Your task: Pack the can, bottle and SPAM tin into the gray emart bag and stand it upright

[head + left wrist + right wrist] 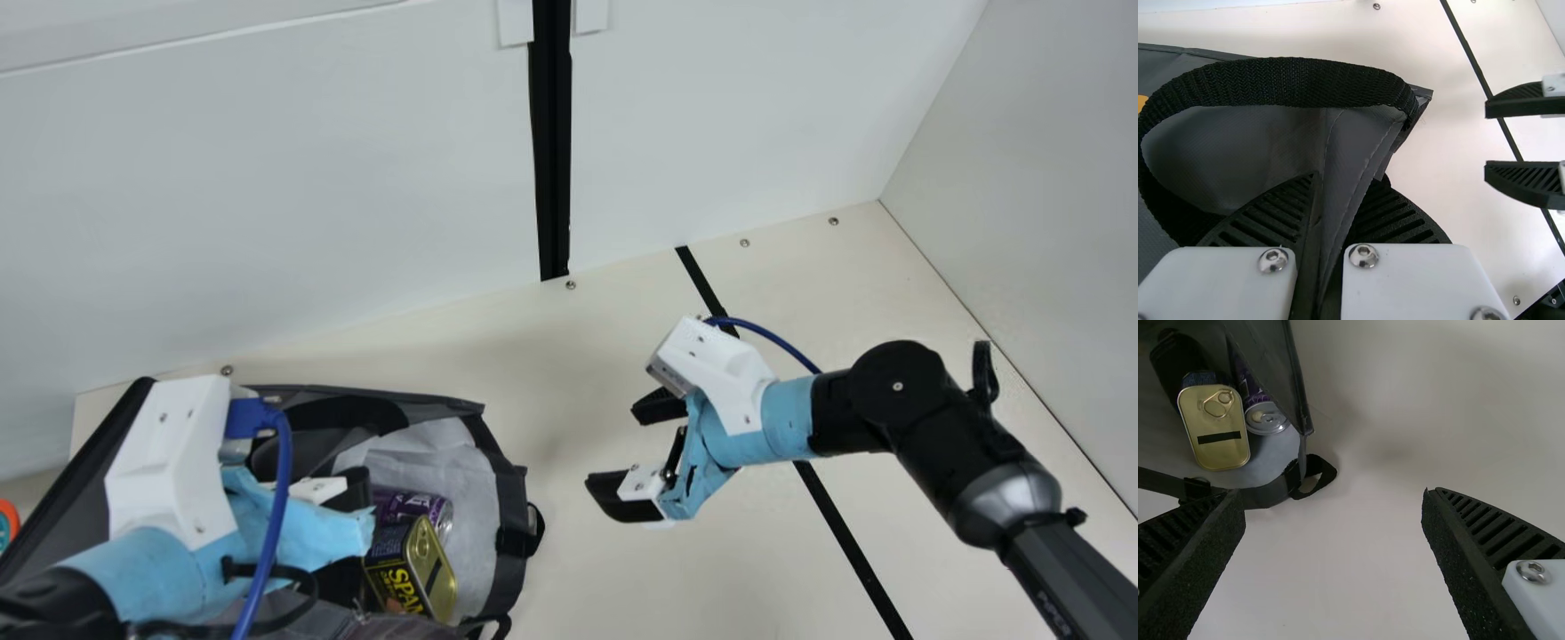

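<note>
In the main view my left gripper (356, 487) is over the gray bag (511, 498), which lies on its side, mouth facing right. My left gripper (1348, 183) is shut on a fold of the bag (1358, 140) beside a black strap. Inside the mouth are the SPAM tin (411, 569) and purple can (427, 508). My right gripper (613, 447) stands open and empty, right of the mouth. Past my right gripper (1331, 497), the tin (1215, 430), the can (1265, 417) and a dark object (1178, 363), perhaps the bottle, lie in the bag (1268, 497).
A black strap loop (1318, 477) sticks out from the bag's rim onto the cream table (605, 356). White walls stand behind and at the right. Part of an orange and teal object (7, 524) shows at the main view's left edge.
</note>
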You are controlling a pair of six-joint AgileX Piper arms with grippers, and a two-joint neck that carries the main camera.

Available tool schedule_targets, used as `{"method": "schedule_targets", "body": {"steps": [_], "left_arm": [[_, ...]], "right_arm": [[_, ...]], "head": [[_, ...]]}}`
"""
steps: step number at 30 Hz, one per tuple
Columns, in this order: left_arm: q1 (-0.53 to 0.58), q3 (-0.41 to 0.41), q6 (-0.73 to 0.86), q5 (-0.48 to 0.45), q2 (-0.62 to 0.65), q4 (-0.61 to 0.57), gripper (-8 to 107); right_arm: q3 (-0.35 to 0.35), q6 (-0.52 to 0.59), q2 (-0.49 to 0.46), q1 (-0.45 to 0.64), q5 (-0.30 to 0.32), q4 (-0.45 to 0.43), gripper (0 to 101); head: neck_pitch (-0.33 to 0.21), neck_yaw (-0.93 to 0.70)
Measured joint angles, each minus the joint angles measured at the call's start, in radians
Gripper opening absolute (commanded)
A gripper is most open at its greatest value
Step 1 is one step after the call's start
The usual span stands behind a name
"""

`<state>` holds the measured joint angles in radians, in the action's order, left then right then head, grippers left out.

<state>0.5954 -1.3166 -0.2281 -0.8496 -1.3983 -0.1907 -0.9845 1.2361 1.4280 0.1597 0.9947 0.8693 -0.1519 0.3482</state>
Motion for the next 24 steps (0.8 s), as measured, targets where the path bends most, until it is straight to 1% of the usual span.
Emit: {"method": "schedule_targets", "body": {"steps": [24], "left_arm": [[0.000,0.000,0.000,0.000,0.000,0.000,-8]], "right_arm": [[0.031,0.118,0.137,-0.072,-0.037,0.091,95]], "head": [[0.000,-0.002]]}}
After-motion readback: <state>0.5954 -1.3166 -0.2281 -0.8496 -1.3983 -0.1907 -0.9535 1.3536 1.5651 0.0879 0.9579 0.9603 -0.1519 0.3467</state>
